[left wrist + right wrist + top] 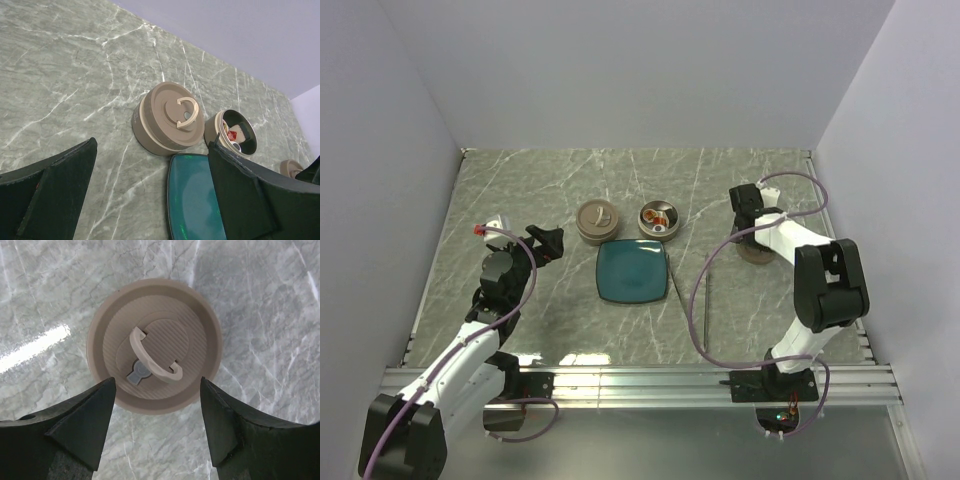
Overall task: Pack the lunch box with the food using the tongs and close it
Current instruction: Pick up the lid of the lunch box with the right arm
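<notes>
- While the right fingers (82, 422) stand spread and empty over a tan lid (154, 346) near the desk's (520, 180) right edge, the left fingers (55, 185) hang released too.
- Just right of the teal plate (632, 272) lie the tongs (708, 296) (untouched).
- Behind the plate, the food (660, 217) sits in an open round box (213, 135) beside a lidded box (597, 220).

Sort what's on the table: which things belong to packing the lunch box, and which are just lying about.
For the job:
food, in the open pot
lidded pot
loose lid with a loop handle
tongs

Lying about:
teal plate, nothing on it
</notes>
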